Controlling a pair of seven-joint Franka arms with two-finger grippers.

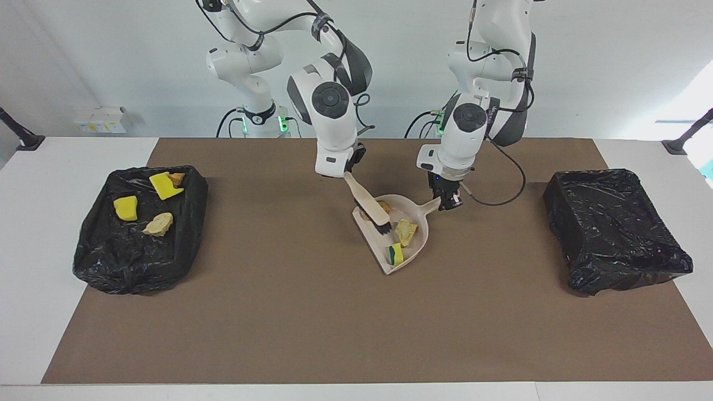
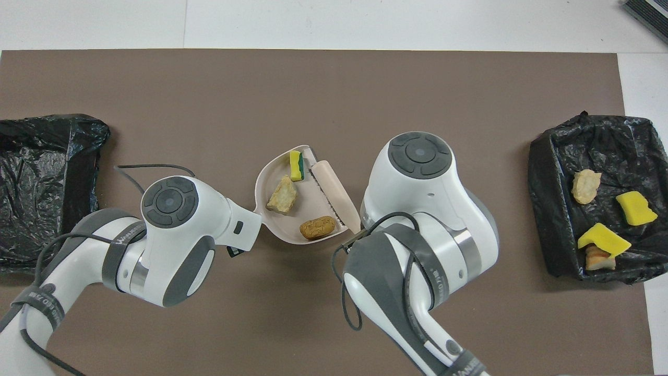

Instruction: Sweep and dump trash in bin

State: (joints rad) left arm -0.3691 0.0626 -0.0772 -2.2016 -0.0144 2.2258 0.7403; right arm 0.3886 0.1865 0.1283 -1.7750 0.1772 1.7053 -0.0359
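Holding, left gripper (image 1: pixel 447 204): clamped shut on the handle of the beige dustpan (image 1: pixel 419 214), which sits mid-mat.
Holding, right gripper (image 1: pixel 348 170): closed tight on the handle end of the brush (image 1: pixel 367 205), raised over the dustpan's edge nearer the right arm; the brush slants down with its dark bristles at the pan.
Dustpan contents: green-and-yellow sponge (image 1: pixel 395 254) near the open lip, tan chunk (image 1: pixel 406 231) mid-pan, orange-brown chunk (image 2: pixel 318 227) near the lip's other end.
Bin at right arm's end (image 1: pixel 184 223): black-lined, with two yellow sponge pieces (image 1: pixel 126 208) and two tan chunks (image 1: pixel 158 224) in it.
Bin at left arm's end (image 1: pixel 615 228): black-lined.
Surface: brown mat (image 1: pixel 312 323) on a white table (image 1: pixel 33 223).
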